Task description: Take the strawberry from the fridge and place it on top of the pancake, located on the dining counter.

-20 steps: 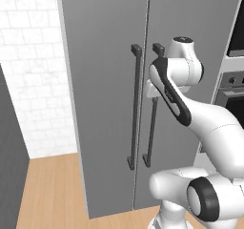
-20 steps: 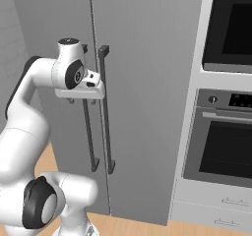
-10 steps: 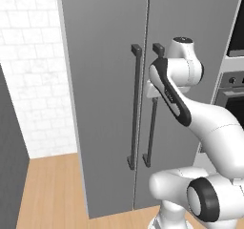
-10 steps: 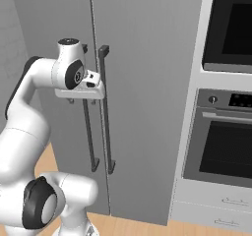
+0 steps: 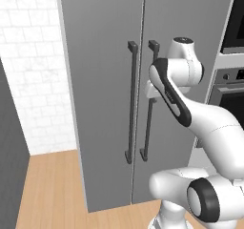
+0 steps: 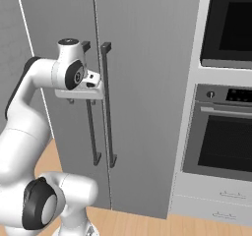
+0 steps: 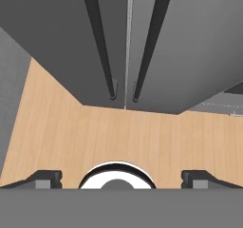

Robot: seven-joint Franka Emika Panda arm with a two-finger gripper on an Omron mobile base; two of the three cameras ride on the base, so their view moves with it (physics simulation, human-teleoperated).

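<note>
Currently the fridge (image 5: 105, 94) stands directly ahead of the pincer (image 7: 121, 177), both grey doors shut and their long axis vertical. Two dark bar handles run upright on either side of the centre seam: the left handle (image 5: 131, 101) and the right handle (image 5: 147, 123), both just beyond the pincer. In the hand view the camera looks down along the doors, so the handles converge toward their lower ends above the wood floor (image 7: 118, 132), and the two fingertips (image 7: 45, 178) sit far apart at the bottom corners, showing a wide-open pincer holding nothing. In the right base view the pincer (image 6: 83, 95) is level with the upper part of the handles; whether it touches one cannot be determined. The arm hides the middle of the right handle in the left base view. To the pincer's right is a built-in oven (image 6: 224, 132), cut off by the frame edge. The fridge's interior is hidden by the closed doors.
</note>
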